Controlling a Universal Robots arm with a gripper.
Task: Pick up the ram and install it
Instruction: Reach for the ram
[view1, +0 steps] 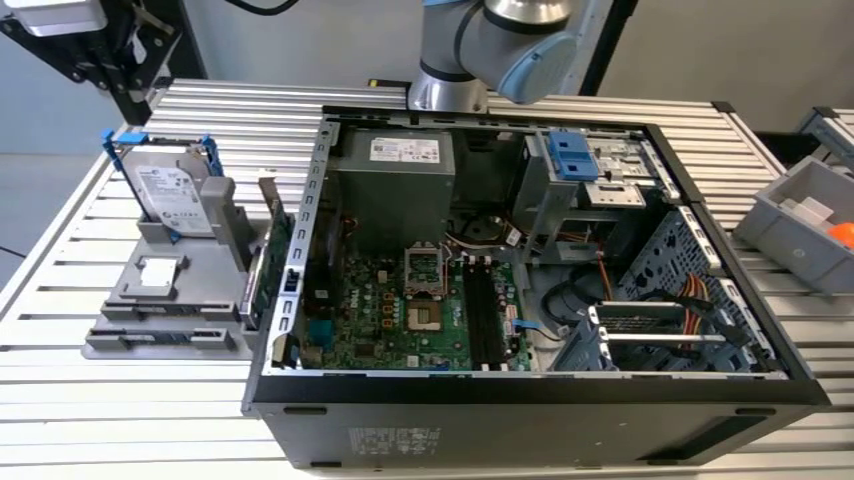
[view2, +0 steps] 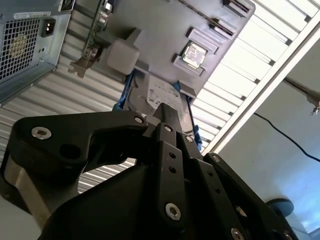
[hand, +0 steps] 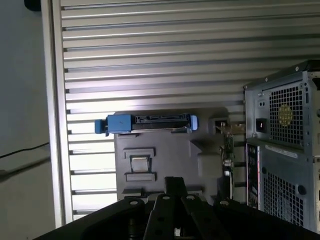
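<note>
Evidently early: the black gripper (hand: 174, 184), closed and empty, hangs well apart from the grey plastic holder (view1: 134, 300) where the thin dark ram stick (view1: 174, 338) lies; the motherboard's black slots (view1: 481, 312) look unfilled.

The case (view1: 534, 420) lies open mid-table (view1: 120, 420). Just beside it, on the exterior view's left, sits the holder (view1: 147, 320). The drive (view1: 171, 195) stands at the holder's far end, the ram lies across its near part, and the card (view1: 278, 245) stands along its case-side edge. A bin (view1: 787, 200) sits well right.

Silver arm (view1: 451, 60), blue cap (view1: 537, 66); black gripper (view2: 165, 115), silver screws (view2: 172, 211).
</note>
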